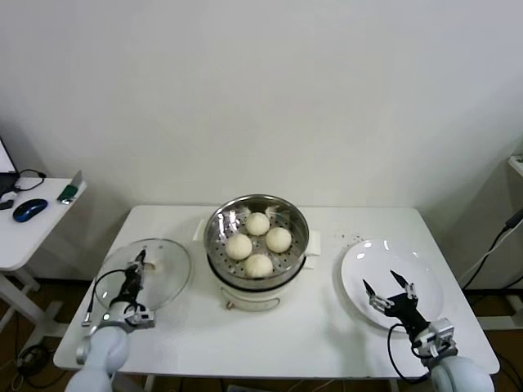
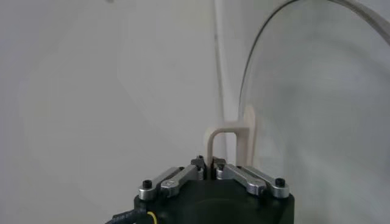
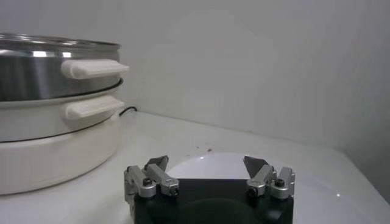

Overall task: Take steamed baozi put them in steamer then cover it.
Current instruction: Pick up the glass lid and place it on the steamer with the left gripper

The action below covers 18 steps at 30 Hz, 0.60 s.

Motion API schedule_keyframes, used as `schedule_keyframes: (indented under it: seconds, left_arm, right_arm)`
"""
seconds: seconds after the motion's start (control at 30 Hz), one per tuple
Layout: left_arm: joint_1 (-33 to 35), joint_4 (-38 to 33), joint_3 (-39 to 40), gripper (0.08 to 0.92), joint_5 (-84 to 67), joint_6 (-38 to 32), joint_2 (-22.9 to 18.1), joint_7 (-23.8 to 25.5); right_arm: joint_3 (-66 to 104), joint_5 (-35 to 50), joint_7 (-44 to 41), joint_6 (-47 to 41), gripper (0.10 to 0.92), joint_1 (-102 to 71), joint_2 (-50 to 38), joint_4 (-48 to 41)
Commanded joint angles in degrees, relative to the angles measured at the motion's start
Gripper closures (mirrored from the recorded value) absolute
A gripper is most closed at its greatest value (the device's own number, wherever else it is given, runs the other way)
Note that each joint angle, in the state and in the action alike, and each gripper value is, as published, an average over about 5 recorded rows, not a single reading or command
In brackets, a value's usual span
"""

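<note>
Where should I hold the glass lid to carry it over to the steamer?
By the cream handle at the centre of the lid: it is a narrow raised bar, while the glass slopes away. The left gripper already has it, jaws closed on it, the lid tilted off the table. The right gripper waits open over the plate.

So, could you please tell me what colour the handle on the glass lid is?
Cream, seen best in the left wrist view: the lid handle.
</note>
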Motion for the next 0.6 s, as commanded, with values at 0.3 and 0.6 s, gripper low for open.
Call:
schedule_keyframes:
  seconds: [0.3, 0.6]
  left_arm:
    - [14.5, -30.7, 0.4, 0.853, -5.3, 24.0, 7.6, -0.3]
    - [18.8, -46.2, 3.1, 0.853, -10.9, 35.8, 17.7, 5.7]
  right_arm:
    - [0.5, 0.5, 0.0, 0.3, 0.203, 1.8, -2.4, -1.6]
    - [-0.9, 0.4, 0.1, 0.3, 0.203, 4.3, -3.2, -3.6]
